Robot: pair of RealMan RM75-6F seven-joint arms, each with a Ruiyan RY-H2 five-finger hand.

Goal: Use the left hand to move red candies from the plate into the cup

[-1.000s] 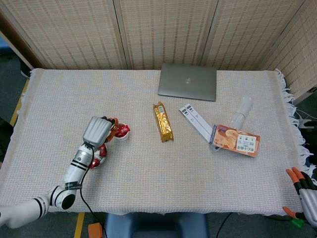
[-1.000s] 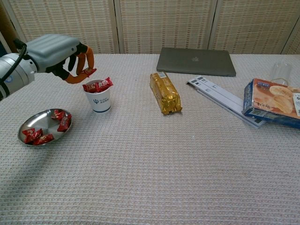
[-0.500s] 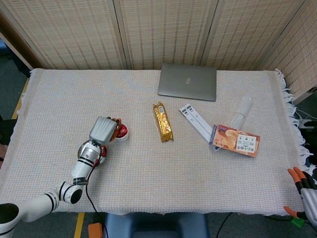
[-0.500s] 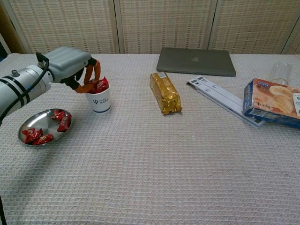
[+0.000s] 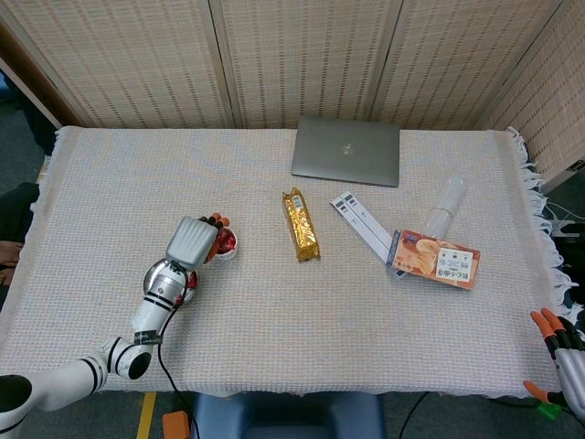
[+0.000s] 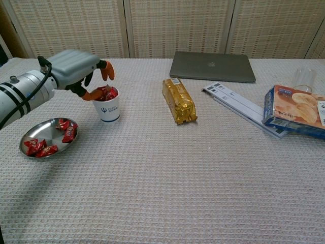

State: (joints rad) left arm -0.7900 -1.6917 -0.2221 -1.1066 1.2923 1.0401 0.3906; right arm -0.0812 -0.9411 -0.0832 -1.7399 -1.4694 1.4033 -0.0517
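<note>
One woven cloth (image 6: 167, 173) covers the table before reed screens (image 6: 172, 25); left hand (image 6: 76, 68) fingers (image 6: 106, 71) spread, empty.

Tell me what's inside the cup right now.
Red candies fill the cup to its rim. The left hand hovers over it, fingers apart. Its wall hides how deep the candies go.

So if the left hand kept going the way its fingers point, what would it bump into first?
Probably the cup. The left hand hovers just over its rim, fingertips aimed down at the red candies heaped inside, so it would likely touch those first, though depth is hard to judge.
</note>
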